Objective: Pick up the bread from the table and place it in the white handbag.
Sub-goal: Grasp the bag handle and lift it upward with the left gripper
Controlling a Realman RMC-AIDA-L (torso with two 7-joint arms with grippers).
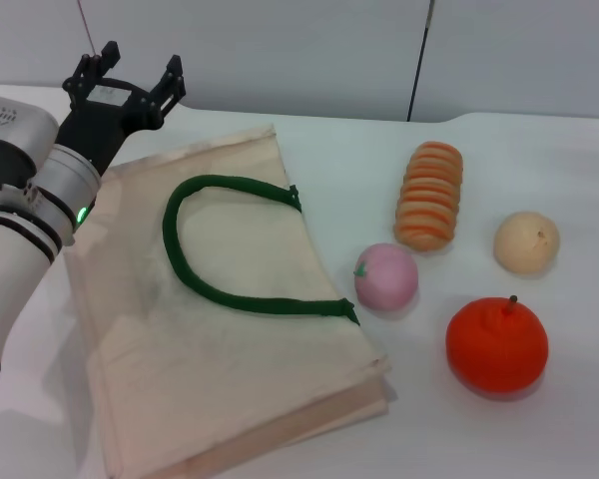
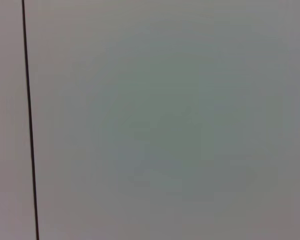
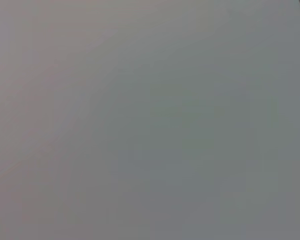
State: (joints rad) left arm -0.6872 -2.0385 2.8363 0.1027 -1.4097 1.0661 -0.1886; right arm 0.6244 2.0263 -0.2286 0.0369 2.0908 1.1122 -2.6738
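The bread, an orange and tan ribbed loaf, lies on the white table to the right of the white handbag. The handbag lies flat with its dark green handle on top. My left gripper is open and empty, raised over the bag's far left corner, pointing away from me. My right gripper is out of view. Both wrist views show only a plain grey wall.
A pink peach-like ball lies right beside the bag's edge. A beige ball and an orange fruit lie further right. The table's far edge meets the wall behind.
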